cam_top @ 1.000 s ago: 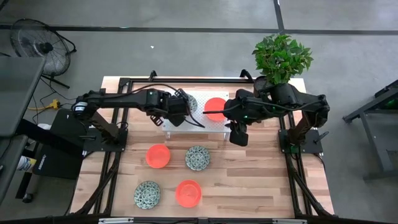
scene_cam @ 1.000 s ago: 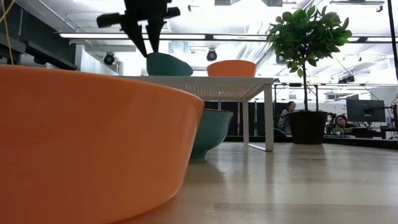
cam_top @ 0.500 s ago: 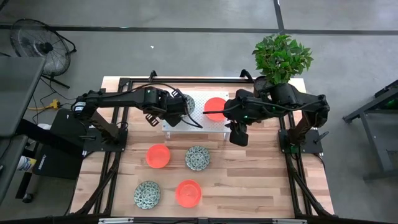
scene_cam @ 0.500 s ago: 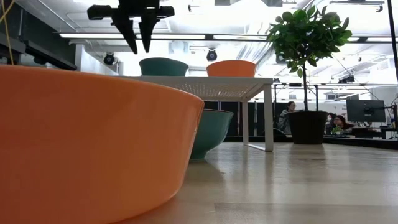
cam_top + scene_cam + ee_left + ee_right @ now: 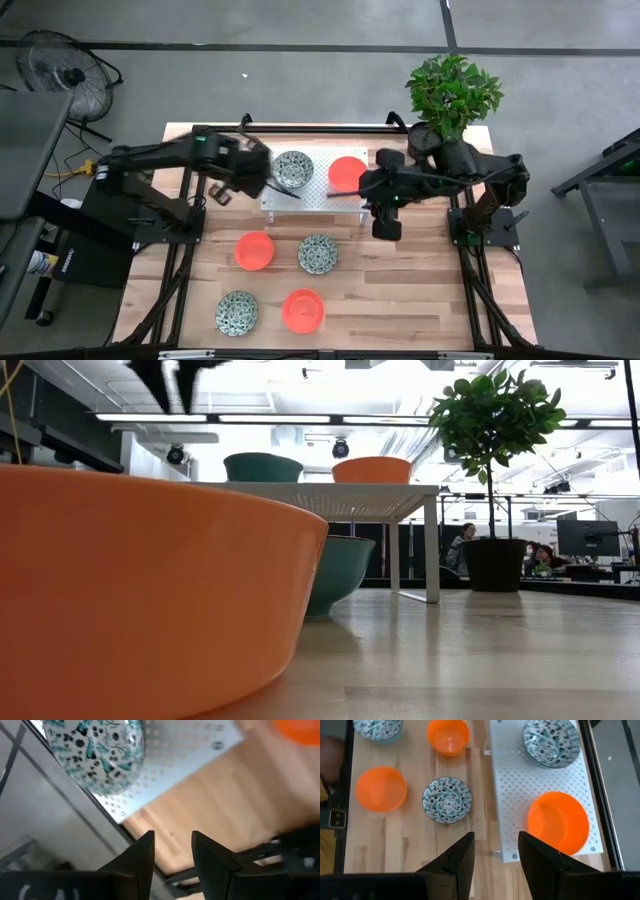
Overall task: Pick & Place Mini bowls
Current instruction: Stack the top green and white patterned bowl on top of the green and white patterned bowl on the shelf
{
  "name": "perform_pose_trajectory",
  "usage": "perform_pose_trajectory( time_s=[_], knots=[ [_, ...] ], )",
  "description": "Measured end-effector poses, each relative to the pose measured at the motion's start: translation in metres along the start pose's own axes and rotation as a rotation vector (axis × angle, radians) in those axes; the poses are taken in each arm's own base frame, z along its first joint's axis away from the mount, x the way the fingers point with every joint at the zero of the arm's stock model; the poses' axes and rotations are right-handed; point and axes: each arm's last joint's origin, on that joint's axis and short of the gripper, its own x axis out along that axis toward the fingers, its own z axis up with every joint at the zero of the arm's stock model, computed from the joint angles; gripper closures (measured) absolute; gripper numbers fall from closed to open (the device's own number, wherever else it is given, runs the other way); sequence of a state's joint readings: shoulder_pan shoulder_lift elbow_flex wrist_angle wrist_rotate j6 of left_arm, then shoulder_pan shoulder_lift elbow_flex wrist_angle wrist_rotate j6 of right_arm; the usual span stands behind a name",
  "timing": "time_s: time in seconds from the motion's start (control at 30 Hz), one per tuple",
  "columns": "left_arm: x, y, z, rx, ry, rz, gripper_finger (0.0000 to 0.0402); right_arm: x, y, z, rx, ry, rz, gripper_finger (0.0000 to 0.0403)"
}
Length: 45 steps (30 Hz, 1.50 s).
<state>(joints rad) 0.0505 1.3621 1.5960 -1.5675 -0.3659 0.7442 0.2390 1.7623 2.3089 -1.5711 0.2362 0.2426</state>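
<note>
Two mini bowls stand by their bases on a white perforated shelf (image 5: 312, 195): a speckled green-and-white one (image 5: 293, 168) and an orange one (image 5: 347, 172). On the wood in front of the shelf sit two orange bowls (image 5: 254, 250) (image 5: 302, 310) and two speckled bowls (image 5: 317, 253) (image 5: 237, 312). My left gripper (image 5: 258, 180) hangs open off the shelf's left end, left of the speckled bowl (image 5: 95, 755) and holding nothing. My right gripper (image 5: 385, 228) hovers open off the shelf's right end, with the orange shelf bowl (image 5: 557, 822) nearby.
A potted plant (image 5: 452, 95) in a black pot stands at the table's far right corner, behind my right arm. Black frame rails (image 5: 180, 270) run along both sides of the table. In the low view an orange bowl (image 5: 150, 590) fills the foreground.
My left gripper let go of the speckled bowl's rim, rose, and drew back toward the table's left edge. The bowl, tilted in its hold a second ago, now sits level on the shelf.
</note>
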Motion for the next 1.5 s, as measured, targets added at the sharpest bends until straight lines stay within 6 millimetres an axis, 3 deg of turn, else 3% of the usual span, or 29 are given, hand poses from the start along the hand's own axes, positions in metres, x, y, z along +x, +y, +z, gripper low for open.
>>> perform_pose_trajectory(
  time_s=[0.3,0.47,0.8,1.0,1.13,1.37,1.5],
  knots=[
    [-0.026,-0.058,-0.058,-0.231,-0.301,0.126,0.0277,0.022,0.045,-0.001,-0.148,0.047,0.001,0.0263],
    [-0.018,-0.082,-0.061,-0.234,-0.416,0.149,0.0277,0.052,0.064,0.003,-0.196,0.109,-0.003,0.0263],
    [0.009,-0.108,-0.044,-0.179,-0.403,0.137,0.0277,0.154,0.101,0.008,-0.306,0.319,0.097,0.0263],
    [0.01,-0.114,-0.042,-0.162,-0.405,0.146,0.0277,0.213,0.112,0.004,-0.385,0.406,0.143,0.0263],
    [0.007,-0.119,-0.05,-0.163,-0.396,0.163,0.0277,0.241,0.119,-0.002,-0.428,0.449,0.152,0.0263],
    [0.009,-0.13,-0.078,-0.222,-0.436,0.202,0.0277,0.26,0.126,-0.004,-0.45,0.436,0.148,0.0263],
    [0.022,-0.14,-0.095,-0.281,-0.491,0.216,0.0277,0.26,0.125,-0.003,-0.453,0.428,0.133,0.0263]
  ],
)
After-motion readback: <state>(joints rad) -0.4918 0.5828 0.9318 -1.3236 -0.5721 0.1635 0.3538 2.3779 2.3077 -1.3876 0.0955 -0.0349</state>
